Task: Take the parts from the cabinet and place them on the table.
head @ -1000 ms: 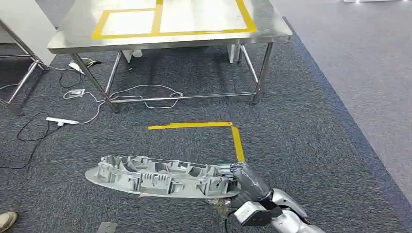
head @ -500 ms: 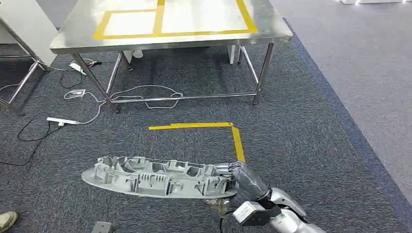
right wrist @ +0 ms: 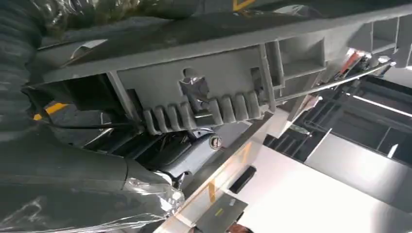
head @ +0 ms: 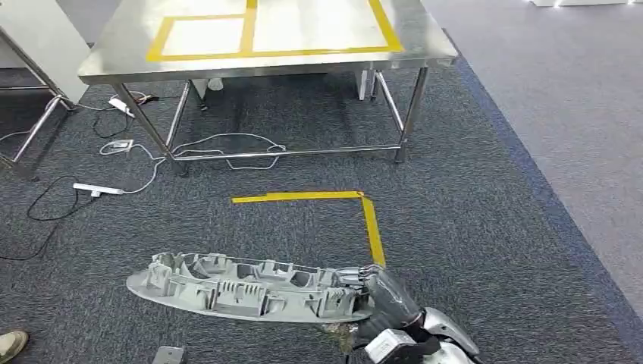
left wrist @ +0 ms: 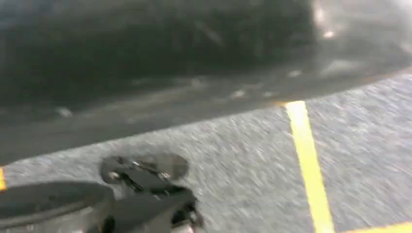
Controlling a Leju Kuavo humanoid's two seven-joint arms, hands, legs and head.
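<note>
A long grey ribbed part [head: 243,288] hangs level above the carpet, low in the head view. My right hand [head: 383,299] grips its right end. Up close, the right wrist view shows the part's ribbed underside [right wrist: 209,82] with my right hand [right wrist: 73,174] wrapped on it. The steel table [head: 265,64] with yellow tape rectangles stands ahead, across a stretch of carpet. My left hand [left wrist: 53,206] is a blurred dark shape over the floor, and its fingers are too smeared to read.
A yellow tape corner [head: 364,205] marks the carpet between me and the table. Cables and a power strip [head: 95,189] lie at the left, by another steel frame [head: 34,129]. A small grey part of my left arm and a person's shoe [head: 11,343] sit at the bottom left.
The held part and my right hand have sunk a little lower in the picture. The table and floor tape have barely shifted.
</note>
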